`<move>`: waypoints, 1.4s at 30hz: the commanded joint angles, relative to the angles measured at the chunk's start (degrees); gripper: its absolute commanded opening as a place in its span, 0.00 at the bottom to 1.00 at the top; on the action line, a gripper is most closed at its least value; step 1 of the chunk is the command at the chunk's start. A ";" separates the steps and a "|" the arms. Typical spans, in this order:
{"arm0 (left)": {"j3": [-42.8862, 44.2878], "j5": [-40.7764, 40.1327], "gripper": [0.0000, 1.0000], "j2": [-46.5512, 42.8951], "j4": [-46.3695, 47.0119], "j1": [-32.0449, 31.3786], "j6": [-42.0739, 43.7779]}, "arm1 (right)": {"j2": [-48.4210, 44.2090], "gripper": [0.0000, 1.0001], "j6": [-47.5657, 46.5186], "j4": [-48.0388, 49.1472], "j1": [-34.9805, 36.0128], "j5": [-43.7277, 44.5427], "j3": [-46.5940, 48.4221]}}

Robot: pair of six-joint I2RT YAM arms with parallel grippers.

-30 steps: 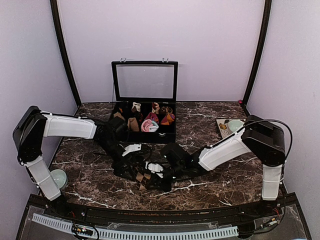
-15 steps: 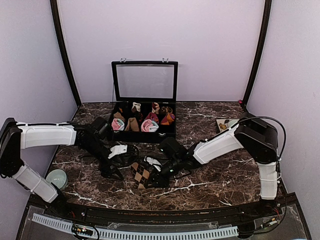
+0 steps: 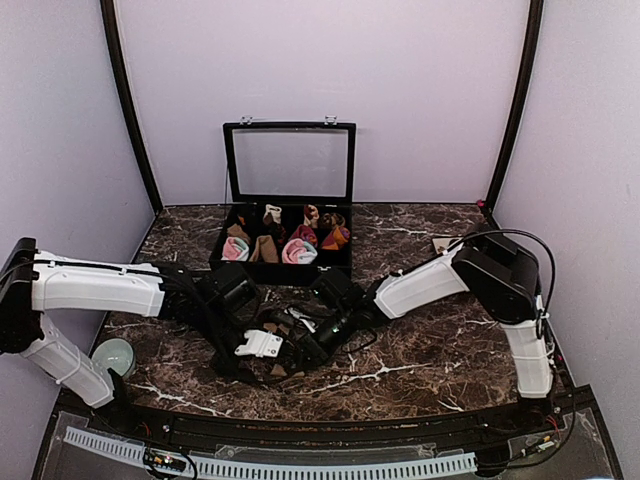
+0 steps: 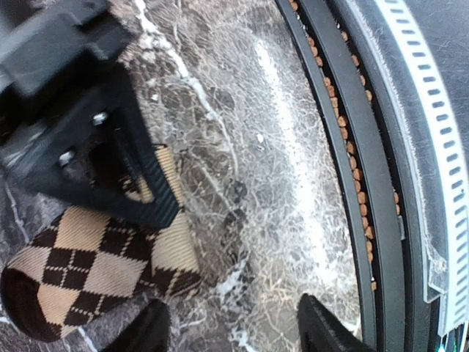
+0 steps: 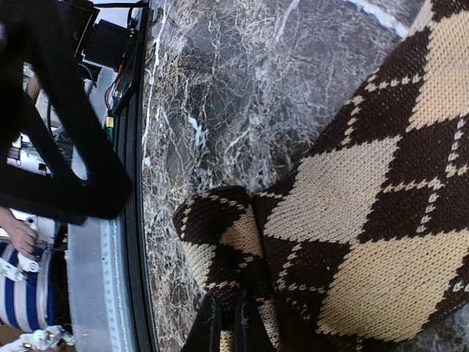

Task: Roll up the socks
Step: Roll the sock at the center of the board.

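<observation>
Now | right tool (image 5: 226, 327) pinching diamond sock (image 5: 352, 220) | left tool (image 4: 234, 327) parted

Left pincer (image 4: 234, 334), right pincer (image 5: 227, 326) crowd centre, box (image 3: 300, 272) behind, tabletop (image 3: 450, 350) free right.

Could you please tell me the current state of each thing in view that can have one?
box lid, open, standing upright.
diamond-pattern sock, lying on the table, one edge curled over, not rolled up.
right hand, shut on the diamond-pattern sock.
left hand, open, holding nothing.
</observation>
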 commanded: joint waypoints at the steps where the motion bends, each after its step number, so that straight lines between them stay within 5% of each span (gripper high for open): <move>1: 1.69 -7.55 0.58 4.15 3.27 -4.29 -3.02 | 7.98 0.00 4.42 -14.08 -0.77 8.30 -4.27; 10: 2.83 -15.06 0.44 10.99 12.29 -6.88 -6.07 | 8.39 0.00 6.46 -14.12 -1.07 7.61 -3.10; 23: 1.09 -14.81 0.45 12.61 14.05 -7.63 -7.22 | 8.16 0.00 7.42 -13.13 -1.02 7.62 -3.60; 25: 0.82 -14.93 0.37 13.67 14.14 -7.74 -7.07 | 8.23 0.00 7.47 -12.56 -1.07 7.69 -3.67; 30: 1.34 -14.32 0.01 16.90 12.22 -7.76 -8.38 | 7.82 0.00 8.79 -9.85 -1.15 8.69 -4.51; 35: 0.07 -11.67 0.00 17.82 11.24 -7.67 -9.06 | 6.00 0.01 9.07 -7.89 -1.40 12.12 -5.71; 42: -0.47 -8.53 0.00 20.12 9.18 -6.64 -8.88 | -0.78 0.32 11.18 0.23 -2.34 17.41 -12.82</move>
